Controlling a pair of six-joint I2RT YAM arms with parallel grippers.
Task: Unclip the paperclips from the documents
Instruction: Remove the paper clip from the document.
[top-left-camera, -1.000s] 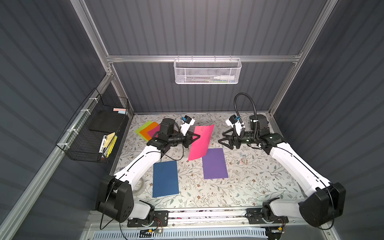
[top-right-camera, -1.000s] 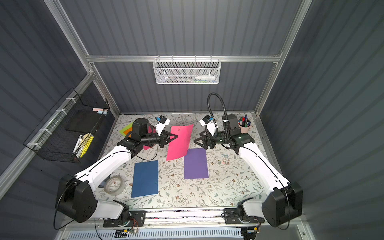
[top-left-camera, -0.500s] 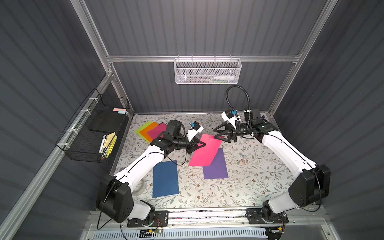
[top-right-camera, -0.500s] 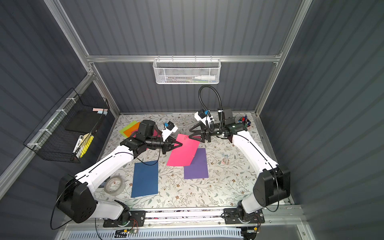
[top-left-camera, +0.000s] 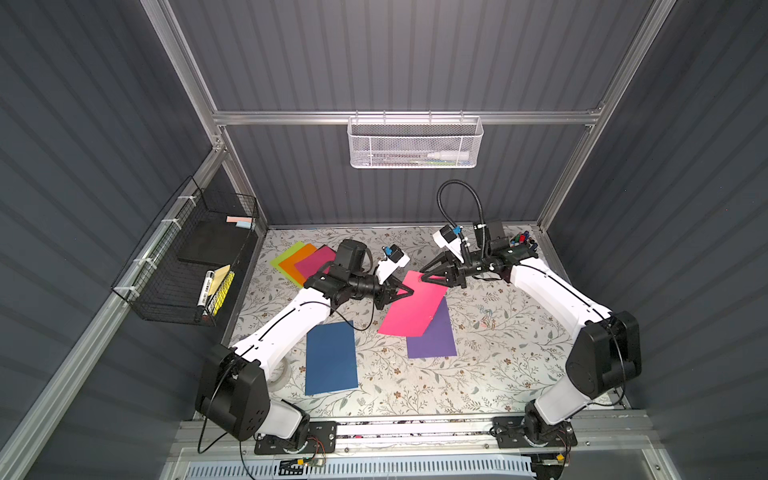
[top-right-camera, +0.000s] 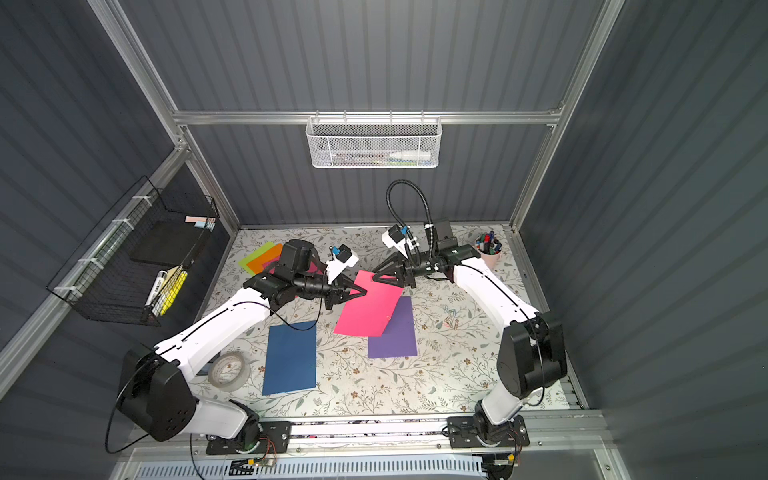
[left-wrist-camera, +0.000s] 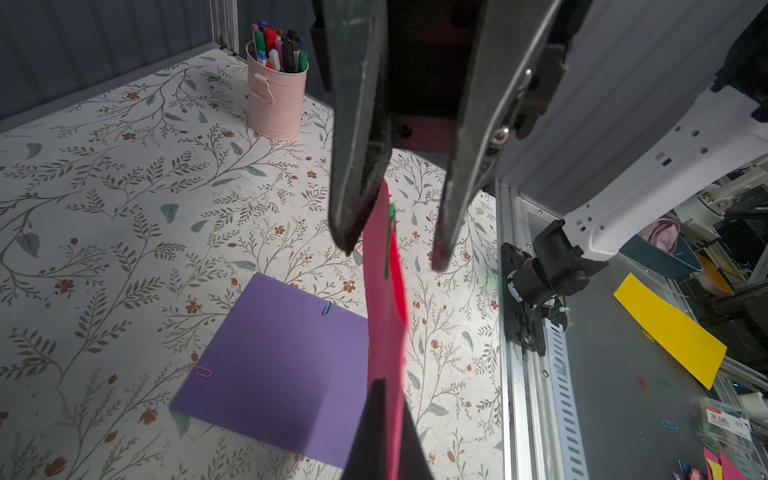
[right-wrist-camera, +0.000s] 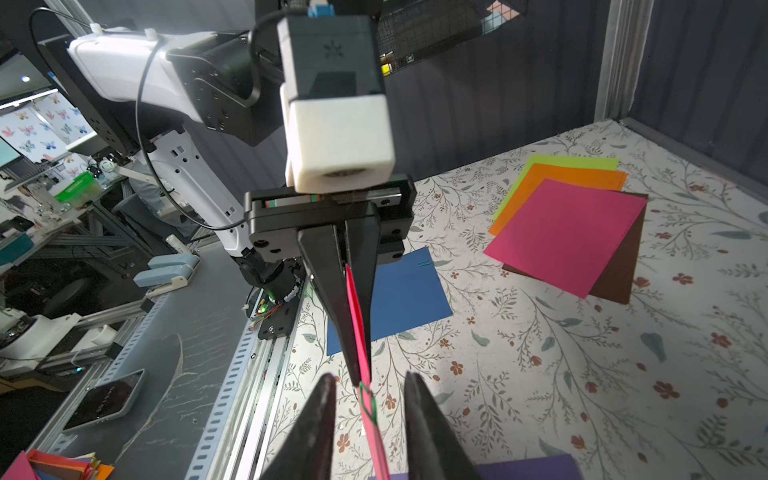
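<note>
Closed left jaws pinch the tilted pink sheet (top-left-camera: 415, 309), whose raised edge bears a thin green paperclip (right-wrist-camera: 368, 405) sitting between the open right jaws.

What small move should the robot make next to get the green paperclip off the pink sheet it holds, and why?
Probably close the right gripper on the green paperclip: its fingers stand apart on either side of the clip, while the left gripper pinches the pink sheet steady. Sliding the clip off could follow.
</note>
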